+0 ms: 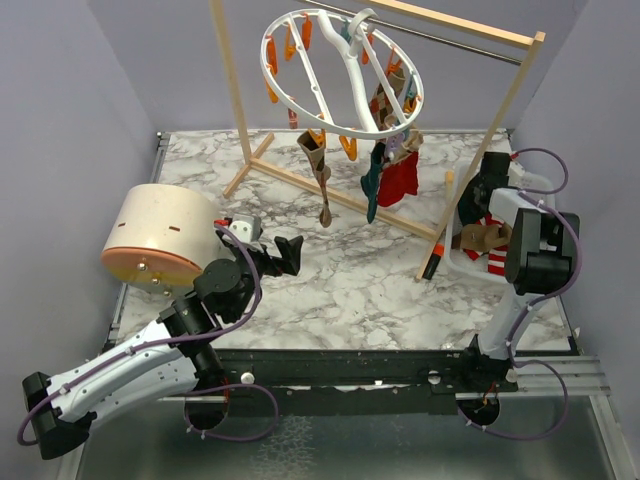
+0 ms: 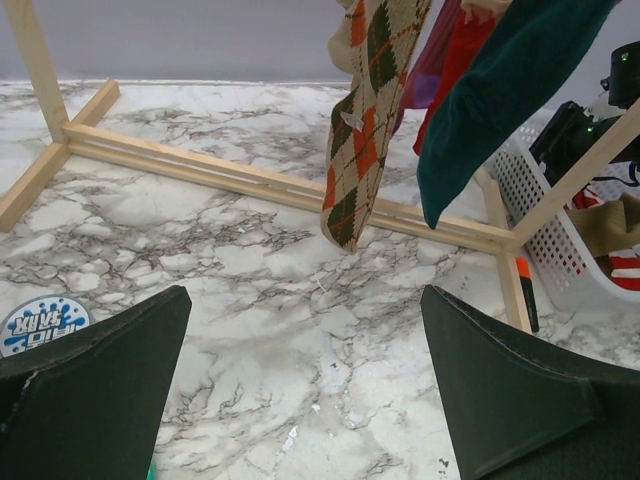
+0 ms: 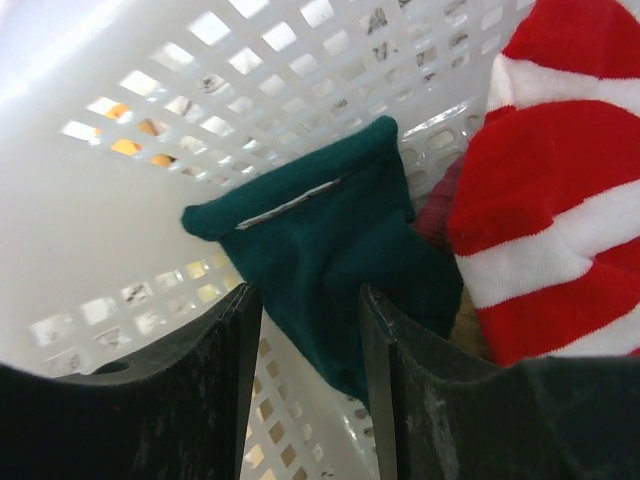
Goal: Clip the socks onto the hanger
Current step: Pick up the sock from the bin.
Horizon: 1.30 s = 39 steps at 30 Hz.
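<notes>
Right wrist view: teal sock (image 3: 330, 270) sits between the right fingers (image 3: 225, 390).

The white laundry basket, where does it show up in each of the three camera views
Top external: white basket at right, beside the right arm, right gripper dipped in.
Left wrist: its perforated wall at the right edge, behind the wooden rack leg.
Right wrist: its perforated inner wall fills the frame.
Shared landmark: the red-white striped sock inside, seen in all three.
</notes>
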Motion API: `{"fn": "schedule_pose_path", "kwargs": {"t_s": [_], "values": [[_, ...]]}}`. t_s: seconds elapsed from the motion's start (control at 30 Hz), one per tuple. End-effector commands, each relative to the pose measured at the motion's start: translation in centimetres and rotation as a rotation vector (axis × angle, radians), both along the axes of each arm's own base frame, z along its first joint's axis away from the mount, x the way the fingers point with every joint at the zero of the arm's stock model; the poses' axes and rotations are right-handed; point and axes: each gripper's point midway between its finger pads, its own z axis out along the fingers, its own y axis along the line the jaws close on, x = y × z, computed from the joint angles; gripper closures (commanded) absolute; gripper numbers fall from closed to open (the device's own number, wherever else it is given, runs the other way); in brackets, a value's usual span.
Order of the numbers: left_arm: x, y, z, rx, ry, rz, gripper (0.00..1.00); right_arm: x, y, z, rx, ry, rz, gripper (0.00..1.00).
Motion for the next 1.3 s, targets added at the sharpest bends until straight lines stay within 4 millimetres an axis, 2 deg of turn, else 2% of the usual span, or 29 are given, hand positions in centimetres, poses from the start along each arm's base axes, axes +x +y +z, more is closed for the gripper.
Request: {"fn": "schedule_pose_path", "kwargs": {"t_s": [0.0, 0.2, 0.33, 0.4, 0.6, 0.73, 0.97, 1.1, 1.27], "values": [[0.1, -0.1, -0.3, 0.014, -0.004, -0.007, 0.01, -0.8, -0.2, -2.3, -0.004, 0.077, 0.008, 0.52], [0.2, -0.1, -0.1, 0.01, -0.01, -0.009, 0.01, -1.5, -0.1, -3.2, -0.004, 0.109, 0.016, 0.66], [0.1, -0.1, 0.0, 0.003, -0.01, -0.013, 0.01, -1.5, -0.1, -1.4, -0.006, 0.061, 0.012, 0.84], [0.0, -0.1, 0.1, -0.001, -0.01, -0.013, 0.01, -1.3, 0.1, 0.3, 0.006, 0.03, 0.003, 0.99], [-0.5, 0.2, 0.7, -0.035, -0.019, -0.023, 0.01, -0.8, 0.0, 7.5, 0.022, -0.113, -0.042, 1.0], [-0.8, 0.4, 1.2, -0.063, -0.028, -0.032, 0.01, -1.7, -0.1, 12.6, 0.012, -0.21, -0.066, 1.0], [-1.2, 0.4, 1.5, -0.091, -0.028, -0.047, 0.01, -6.0, -0.5, 19.2, -0.021, -0.32, -0.119, 1.0], [-1.3, 0.4, 1.5, -0.099, -0.027, -0.052, 0.01, -9.3, -0.2, 22.9, -0.034, -0.405, -0.123, 1.0], [-1.3, 0.4, 1.6, -0.102, -0.031, -0.051, 0.01, -14.0, 0.8, 26.1, -0.038, -0.504, -0.105, 1.0]]}}
